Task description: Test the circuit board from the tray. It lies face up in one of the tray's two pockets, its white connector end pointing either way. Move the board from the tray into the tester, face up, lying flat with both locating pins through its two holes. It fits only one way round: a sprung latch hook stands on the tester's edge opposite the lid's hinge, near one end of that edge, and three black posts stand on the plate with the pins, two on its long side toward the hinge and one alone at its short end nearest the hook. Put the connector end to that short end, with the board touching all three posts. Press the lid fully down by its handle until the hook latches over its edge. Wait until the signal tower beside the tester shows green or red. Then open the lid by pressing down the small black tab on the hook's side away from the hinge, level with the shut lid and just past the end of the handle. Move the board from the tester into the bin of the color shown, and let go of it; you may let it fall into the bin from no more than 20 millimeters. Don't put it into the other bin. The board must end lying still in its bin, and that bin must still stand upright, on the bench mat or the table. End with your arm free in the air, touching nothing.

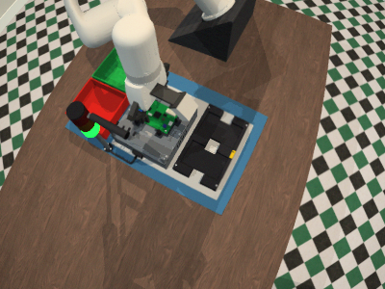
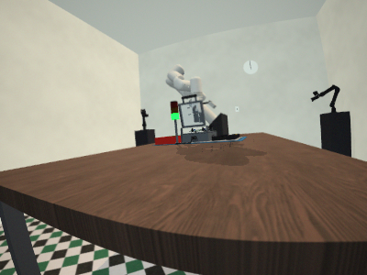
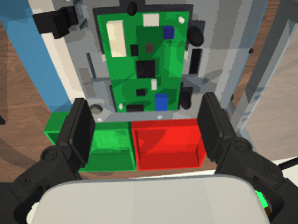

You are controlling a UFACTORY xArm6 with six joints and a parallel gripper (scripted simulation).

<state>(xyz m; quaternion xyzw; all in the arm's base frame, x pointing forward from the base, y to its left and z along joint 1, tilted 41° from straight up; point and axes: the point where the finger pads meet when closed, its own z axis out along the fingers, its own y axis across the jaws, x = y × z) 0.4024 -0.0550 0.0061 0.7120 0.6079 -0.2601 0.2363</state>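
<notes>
The green circuit board (image 3: 147, 63) lies face up on the tester's plate (image 1: 154, 132), its white connector (image 3: 117, 38) at one end; it also shows in the top view (image 1: 162, 118). The lid (image 2: 192, 113) stands open and upright. My gripper (image 3: 145, 108) is open and empty, its two black fingers hanging above the board's near end. The signal tower (image 1: 89, 126) shows green, also seen in the exterior view (image 2: 174, 116). The green bin (image 3: 100, 145) and the red bin (image 3: 168, 144) show below the fingers in the wrist view.
The black tray (image 1: 213, 148) with its two empty pockets lies right of the tester on the blue mat (image 1: 250, 125). The red bin (image 1: 102, 101) and green bin (image 1: 111, 69) stand left of the tester. The arm's black base (image 1: 217, 26) stands at the back.
</notes>
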